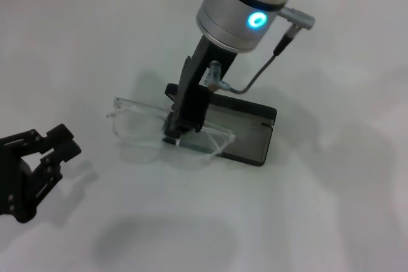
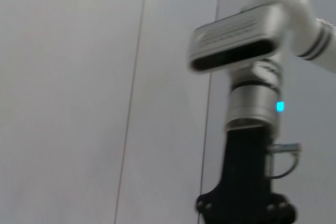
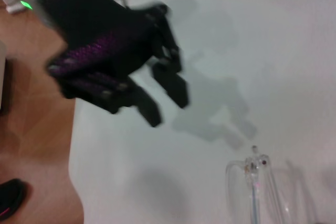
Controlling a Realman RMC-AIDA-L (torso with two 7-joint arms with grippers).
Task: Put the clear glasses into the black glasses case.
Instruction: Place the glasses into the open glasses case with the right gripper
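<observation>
The clear glasses (image 1: 137, 125) are held tilted in the air above the near left edge of the open black glasses case (image 1: 252, 139), which shows its dark grey inside. My right gripper (image 1: 176, 135) reaches down from above and is shut on the middle of the glasses' frame. One clear end of the glasses (image 3: 255, 182) appears in the right wrist view. My left gripper (image 1: 57, 148) is held raised over the near left of the table, open and holding nothing, well apart from the glasses; it also appears as the left gripper (image 3: 169, 109) in the right wrist view.
The white table (image 1: 331, 208) stretches around the case on all sides. A wooden floor (image 3: 37, 145) lies beyond the table's edge in the right wrist view. The right arm (image 2: 252, 108) stands before a plain wall in the left wrist view.
</observation>
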